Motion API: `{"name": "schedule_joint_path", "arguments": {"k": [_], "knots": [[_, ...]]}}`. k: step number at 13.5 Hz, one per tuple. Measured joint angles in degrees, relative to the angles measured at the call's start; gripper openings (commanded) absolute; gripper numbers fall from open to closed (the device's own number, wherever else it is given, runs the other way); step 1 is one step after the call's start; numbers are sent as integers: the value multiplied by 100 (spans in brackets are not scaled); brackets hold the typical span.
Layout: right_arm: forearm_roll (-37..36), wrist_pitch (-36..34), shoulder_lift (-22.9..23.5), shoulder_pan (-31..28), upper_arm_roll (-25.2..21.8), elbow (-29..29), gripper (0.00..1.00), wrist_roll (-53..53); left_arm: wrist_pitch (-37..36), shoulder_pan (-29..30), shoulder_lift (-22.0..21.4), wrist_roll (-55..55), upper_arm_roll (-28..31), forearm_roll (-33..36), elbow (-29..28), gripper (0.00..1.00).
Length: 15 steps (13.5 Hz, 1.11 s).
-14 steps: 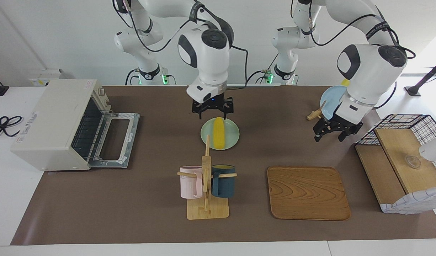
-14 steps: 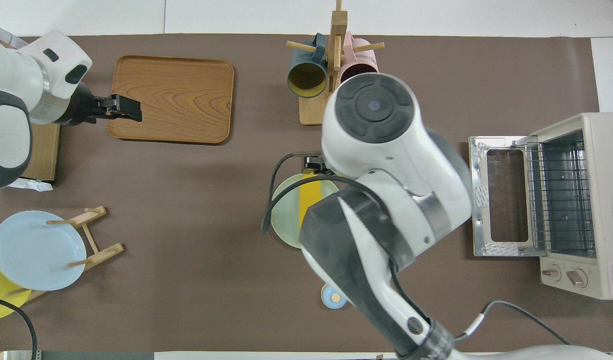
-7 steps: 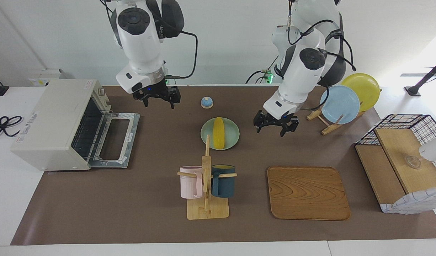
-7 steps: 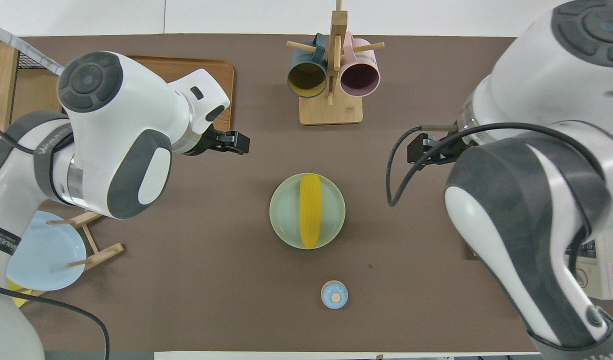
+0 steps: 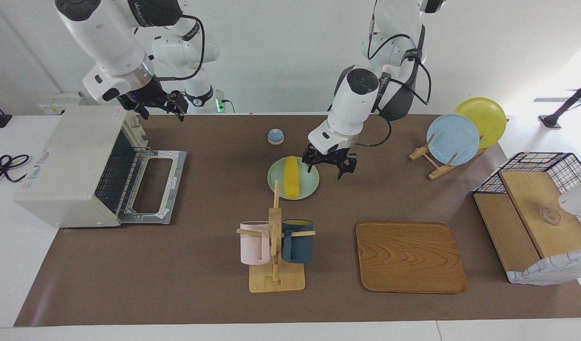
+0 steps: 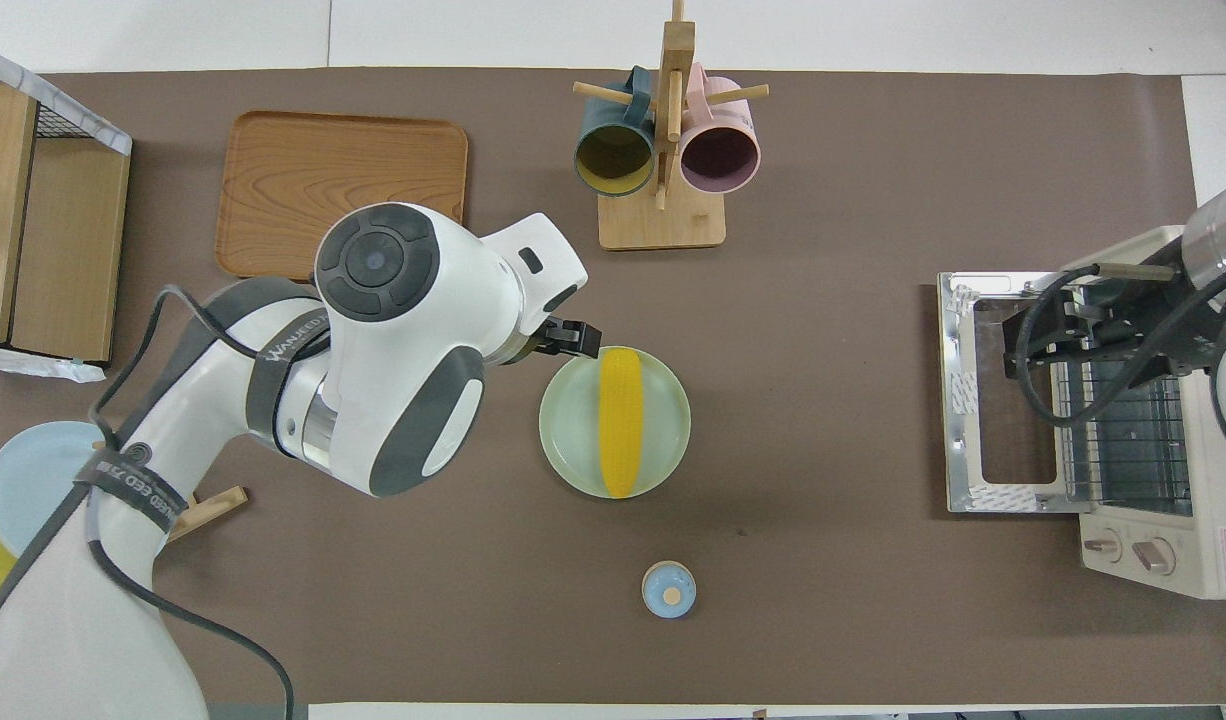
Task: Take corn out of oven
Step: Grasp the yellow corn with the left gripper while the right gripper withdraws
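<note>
We hold our left gripper (image 5: 329, 166) low with fingers spread, our right gripper (image 5: 158, 105) raised, fingers likewise parted.

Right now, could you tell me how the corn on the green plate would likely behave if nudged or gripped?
The corn looks round and tapered, so a sideways nudge would probably roll it across the shallow green plate. Its smooth-looking surface may slip in a gripper. It appears stiff, likely lifting without sagging.

High facing view, steep overhead view, table (image 5: 214, 199) shared
</note>
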Motion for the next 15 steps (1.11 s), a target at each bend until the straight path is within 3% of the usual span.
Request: {"name": "schedule_joint_path", "arguments": {"k": [6,7,8,9,10,13,15], "knots": [[0,464,-88,26,45,-252,100,0,488,-646,707,-7,3,1,-11,100],[0,832,-202,27,69,-586,76,-20,564,-706,792,-19,3,1,-11,100],[0,1218,-346,27,109,-1040,38,-87,621,-718,838,-53,4,1,-12,100],[0,1593,-515,28,179,-1552,12,-134,701,-718,871,-118,9,1,-17,100],[0,1960,-709,30,282,-2087,0,-149,778,-725,902,-180,9,1,-33,100],[0,2902,-1202,48,489,-3442,0,-149,902,-773,994,-315,10,1,-77,100],[0,3685,-1129,51,487,-4095,0,-149,1077,-821,1015,-421,8,1,-236,100]]}}
